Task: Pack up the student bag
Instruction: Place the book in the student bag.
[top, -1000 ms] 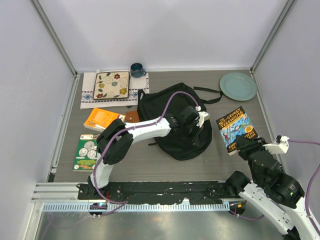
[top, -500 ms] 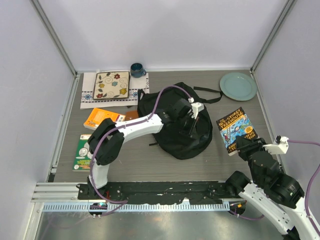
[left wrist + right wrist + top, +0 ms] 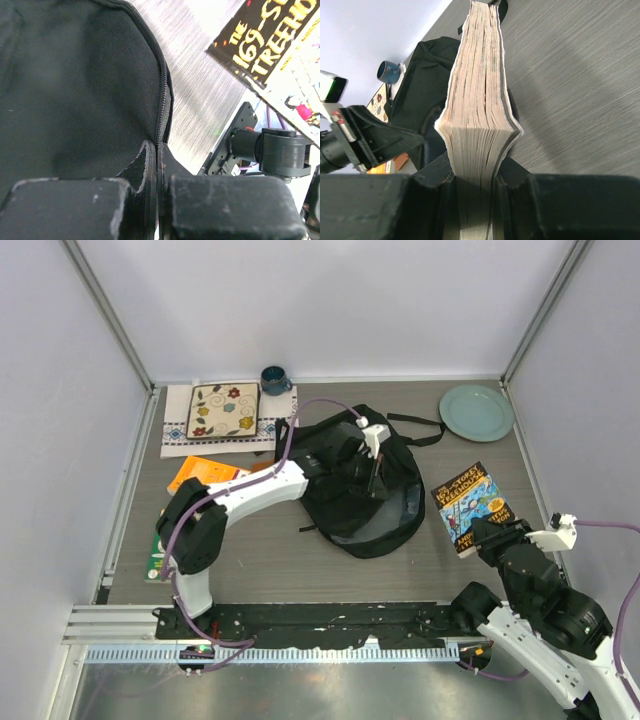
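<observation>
Closest to me, my right gripper [image 3: 475, 182] is clamped on one end of a thick book [image 3: 477, 85]. It holds the book up on a slant at the right side of the table [image 3: 290, 560], and I think the book is off the top. A bit farther in, the bag [image 3: 372, 525] lies in the middle of the table, just left of the book but not touching it, with its round end toward me. My left gripper [image 3: 157, 150] reaches over the bag, and its two fingers are squeezed flat together right where the zip edge runs in. I think it has that edge pinched and is lifting the flap, because from above the mouth looks open and I can see net inside. So I think the step in hand is holding the bag open so the first book can go in. For the next move, I would swing the book left to the open mouth and slide it in thin end first, with the left side holding the flap high. The gap looks small, so a corner could catch on the zip. Farther off, an orange book [image 3: 200, 472] lies by the bag's left side, partly under my left arm. A green plate [image 3: 476, 412] sits in the far right corner. A blue mug [image 3: 274, 379] stands at the back.
</observation>
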